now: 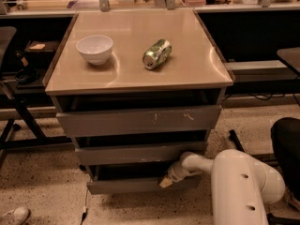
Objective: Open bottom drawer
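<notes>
The bottom drawer is the lowest of three grey drawers under the beige table; its plain front stands out a little with a dark gap above it. My gripper is at the end of the white arm, reaching in from the lower right. Its pale tip sits at the top edge of the bottom drawer's front, right of centre. The middle drawer and the scratched top drawer sit above it.
A white bowl and a green can lying on its side are on the table top. A chair frame stands at left, a dark seat at right, a shoe at lower left.
</notes>
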Robot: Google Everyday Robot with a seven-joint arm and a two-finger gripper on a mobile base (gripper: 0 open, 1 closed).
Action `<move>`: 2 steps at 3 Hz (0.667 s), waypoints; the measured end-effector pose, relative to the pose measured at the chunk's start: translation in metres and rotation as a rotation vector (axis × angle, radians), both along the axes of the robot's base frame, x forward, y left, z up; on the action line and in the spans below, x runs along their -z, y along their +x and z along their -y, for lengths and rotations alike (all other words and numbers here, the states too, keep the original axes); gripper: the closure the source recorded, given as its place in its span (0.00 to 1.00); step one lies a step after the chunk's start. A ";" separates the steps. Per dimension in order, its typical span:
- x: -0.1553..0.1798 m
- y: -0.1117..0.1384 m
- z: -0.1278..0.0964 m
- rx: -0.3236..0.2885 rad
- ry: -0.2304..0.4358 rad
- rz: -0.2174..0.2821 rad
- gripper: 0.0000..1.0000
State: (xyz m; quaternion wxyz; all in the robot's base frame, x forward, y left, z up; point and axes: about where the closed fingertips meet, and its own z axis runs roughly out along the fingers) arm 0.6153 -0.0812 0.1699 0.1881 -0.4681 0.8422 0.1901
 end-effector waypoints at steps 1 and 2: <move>-0.001 -0.002 0.002 0.000 0.000 0.000 1.00; -0.003 -0.006 0.003 0.007 0.001 -0.003 1.00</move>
